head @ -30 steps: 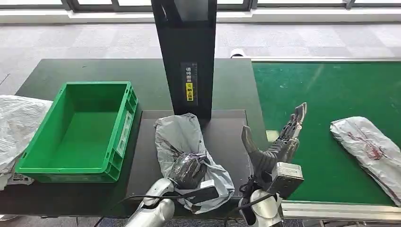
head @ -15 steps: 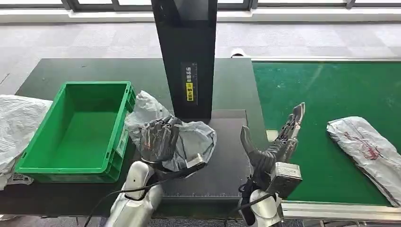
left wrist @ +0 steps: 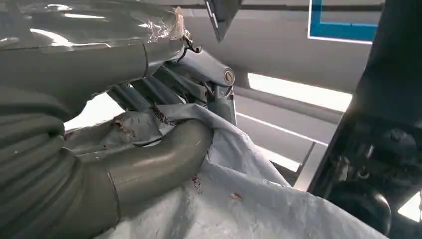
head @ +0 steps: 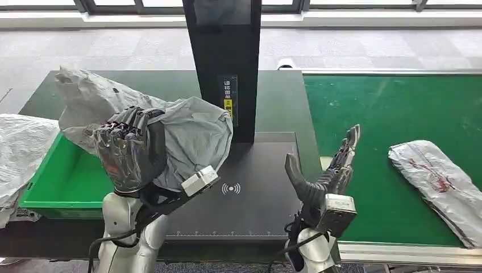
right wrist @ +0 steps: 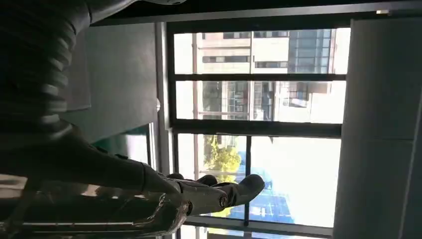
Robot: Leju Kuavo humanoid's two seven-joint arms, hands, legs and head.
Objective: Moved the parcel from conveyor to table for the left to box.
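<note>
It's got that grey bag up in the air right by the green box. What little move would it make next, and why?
Probably carry the grey bag a little further left and lower it, then let go. The left robot hand holds it lifted, partly over the green box's near right corner, not yet over the middle. The right robot hand waits open by the conveyor.

The left hand (head: 129,153) holds the grey parcel (head: 182,133) above the green box (head: 62,182) at nine o'clock; the right hand (head: 332,170) hovers, fingers spread.

Three parcels (head: 170,133), one crate (head: 51,193).
</note>
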